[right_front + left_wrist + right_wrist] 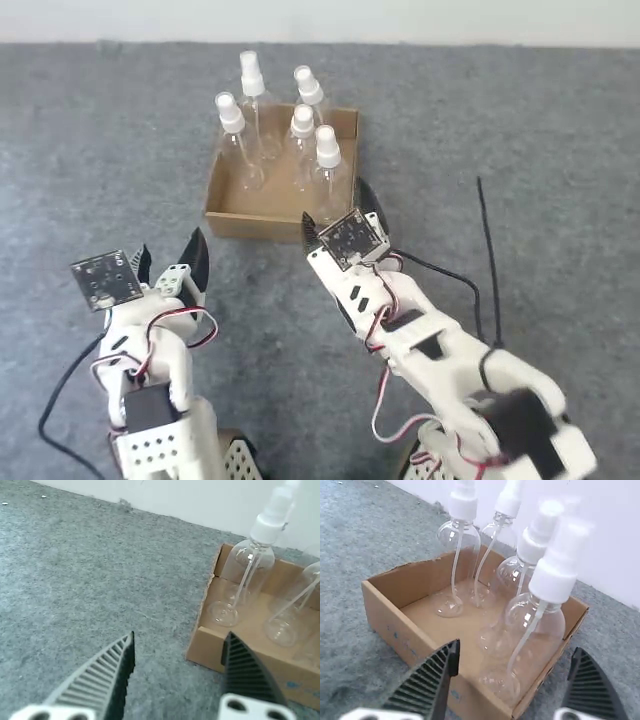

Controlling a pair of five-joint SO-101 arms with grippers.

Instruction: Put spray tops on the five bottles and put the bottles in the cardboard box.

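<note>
All five bottles (327, 178) stand in the cardboard box (225, 213), at 12 o'clock on the worktop (100, 130), spray tops (327, 146) on. They look light, slippery and easy to tip, so hold one by its neck. The left pincer (180, 640) and right pincer (516, 649) gape wide, holding nothing.

Box crowded, surface around it open
Five capped bottles (302, 122) crowd the cardboard box (245, 222); its bare bottom shows at the 7 o'clock corner. The grey surface (110, 150) lies open at the box's 9 and 3 o'clock; the right hand (338, 212), spread, blocks its 5 o'clock corner.
</note>
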